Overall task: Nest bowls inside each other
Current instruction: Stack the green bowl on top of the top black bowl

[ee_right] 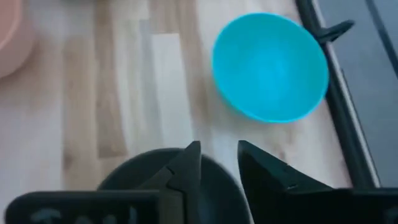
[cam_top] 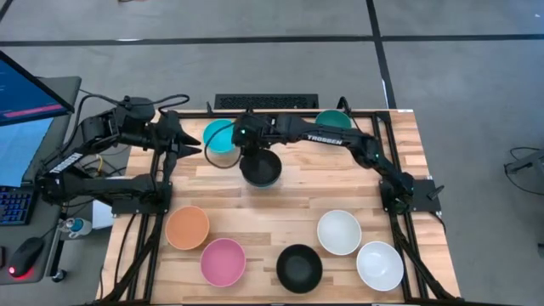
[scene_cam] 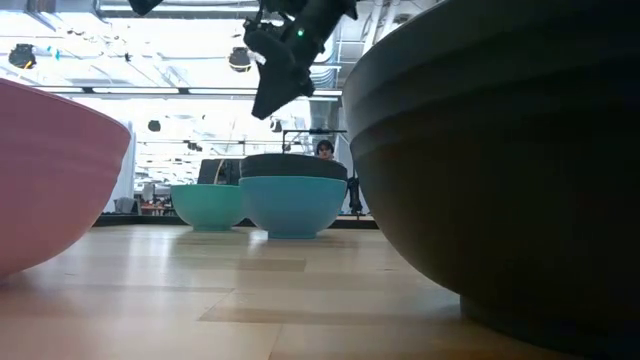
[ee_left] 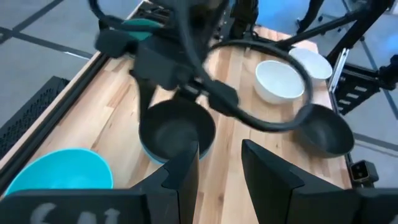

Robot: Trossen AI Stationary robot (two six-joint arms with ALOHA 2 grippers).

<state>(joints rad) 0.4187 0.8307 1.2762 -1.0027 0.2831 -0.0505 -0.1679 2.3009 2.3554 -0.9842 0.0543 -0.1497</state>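
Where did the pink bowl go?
In the high view the pink bowl sits on the table's near edge, left of the middle, between the orange bowl and a black bowl.

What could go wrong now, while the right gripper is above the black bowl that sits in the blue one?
1. The right gripper hangs just over the black bowl nested in the blue bowl; catching its rim might drag or tip both.
2. The cyan bowl stands near; a sideways move may knock it.
3. The left gripper waits near and might collide.
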